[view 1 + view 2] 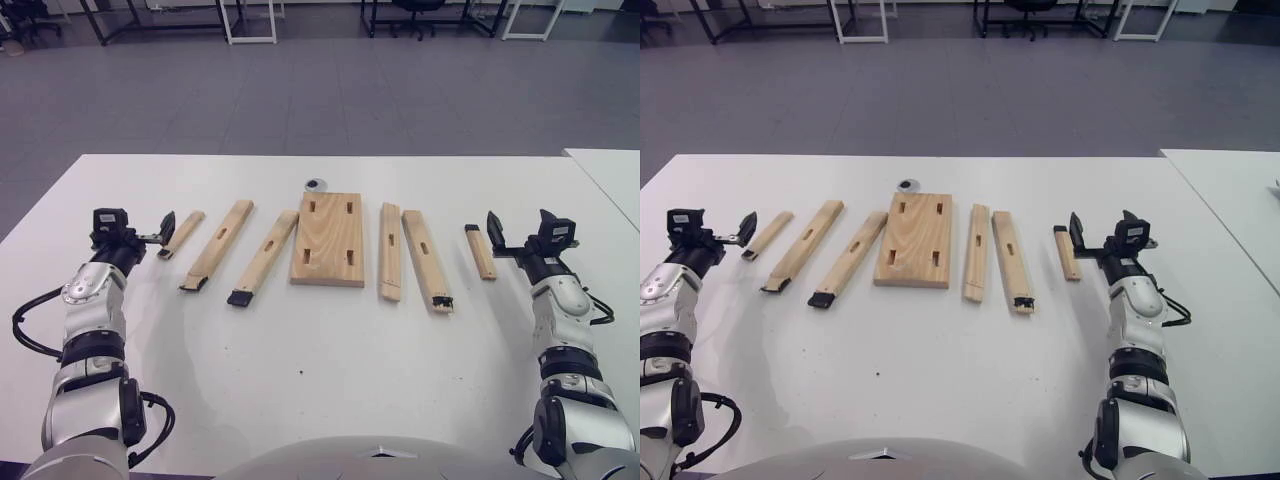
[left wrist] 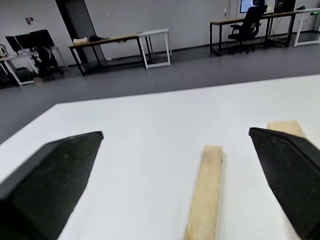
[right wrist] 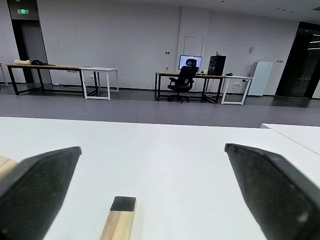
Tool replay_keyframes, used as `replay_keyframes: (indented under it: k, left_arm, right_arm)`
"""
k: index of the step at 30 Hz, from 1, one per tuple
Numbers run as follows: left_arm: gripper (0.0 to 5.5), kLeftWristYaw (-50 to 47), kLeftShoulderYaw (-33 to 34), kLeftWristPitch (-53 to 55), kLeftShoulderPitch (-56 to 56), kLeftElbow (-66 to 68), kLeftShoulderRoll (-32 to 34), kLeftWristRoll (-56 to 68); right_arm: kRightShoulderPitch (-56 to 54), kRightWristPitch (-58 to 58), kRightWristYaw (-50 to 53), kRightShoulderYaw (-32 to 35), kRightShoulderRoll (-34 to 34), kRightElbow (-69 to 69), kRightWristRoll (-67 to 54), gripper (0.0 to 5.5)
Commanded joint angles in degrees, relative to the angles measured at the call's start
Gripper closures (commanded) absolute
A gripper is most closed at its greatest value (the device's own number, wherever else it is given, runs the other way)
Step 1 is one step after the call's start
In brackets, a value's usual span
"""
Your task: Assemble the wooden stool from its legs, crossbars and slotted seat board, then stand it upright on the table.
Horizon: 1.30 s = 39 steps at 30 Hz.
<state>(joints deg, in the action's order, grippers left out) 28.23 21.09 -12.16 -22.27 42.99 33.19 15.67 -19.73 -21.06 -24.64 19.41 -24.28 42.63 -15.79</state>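
Fingers (image 2: 55,175) of the left gripper (image 2: 176,134) are spread wide with nothing between them, and I read the right gripper (image 3: 152,147) the same way: fully parted, holding nothing. For bearings I use the seat board (image 1: 328,238), which lies flat in the middle of the white table (image 1: 320,380) with its four slots facing up. The other parts lie flat in a row to either side of it, none joined to it. On the board's left come the inner left leg (image 1: 265,256) and then the outer left leg (image 1: 220,243), both slanting toward the board at their far ends, each with a dark cap at the near end. Farthest from the board on that side is the left crossbar (image 1: 182,233), a short piece, and the left gripper is held above the table just beside it. Through the wrist camera that bar shows on the table between the two fingers, not pinched. On the board's right lie the inner right leg (image 1: 389,250) and the outer right leg (image 1: 426,260), close together, then the short right crossbar (image 1: 480,251), well apart from the board, with the right gripper just beyond it. A small round object (image 1: 315,184) rests at the board's far edge, near its left corner.
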Motion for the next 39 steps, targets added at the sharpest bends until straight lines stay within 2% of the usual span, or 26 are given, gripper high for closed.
replay_keyframes:
  k: [1,7,12,15,25,32,33,35,37,39]
  left_arm:
    - [0.11,-0.51,0.3,3.18,2.71,-6.64,-1.57,1.61]
    - [0.11,-0.17,-4.67,5.22,-3.26,9.11,0.88,-4.74]
    - [0.96,2.66,-8.95,5.99,-9.09,22.59,1.59,-9.67]
    - [1.48,2.96,-7.4,7.91,-10.75,25.62,1.9,-8.37]
    - [3.17,5.55,-8.4,12.81,-10.0,27.34,3.22,-9.83]
    - [4.19,9.73,-9.43,12.39,-9.69,26.86,2.17,-9.56]
    - [4.2,9.32,-8.88,10.66,-9.67,26.33,2.3,-9.16]
    - [4.2,8.15,-6.58,6.13,-10.28,24.65,2.63,-7.36]
    - [4.2,11.36,-2.62,3.08,-11.9,15.93,1.14,-1.38]
    - [4.2,14.39,-3.33,4.77,-11.01,-0.1,-3.3,3.89]
  right_arm:
    - [0.17,0.48,-0.29,0.45,0.14,-0.79,-0.71,0.1]
    - [0.33,0.88,-0.17,-0.08,0.1,-0.63,0.21,0.1]
    - [0.28,0.58,-0.31,-0.6,0.19,0.51,0.8,0.1]
    - [0.2,0.41,-0.29,-0.74,-0.02,0.87,0.87,0.1]
    - [-0.76,-0.04,0.08,-1.57,0.13,1.8,1.11,0.1]
    - [-1.35,-0.01,0.25,-1.81,-0.08,1.94,1.1,0.1]
    - [-1.25,0.51,0.42,-1.97,-0.09,1.73,1.25,0.1]
    - [-1.71,4.78,-0.04,-2.57,0.03,1.4,0.79,0.1]
    - [-2.78,18.59,-4.62,-2.89,2.44,-7.35,-7.83,0.1]
    - [-4.27,34.14,-5.91,-2.56,6.36,-21.33,-22.03,0.1]
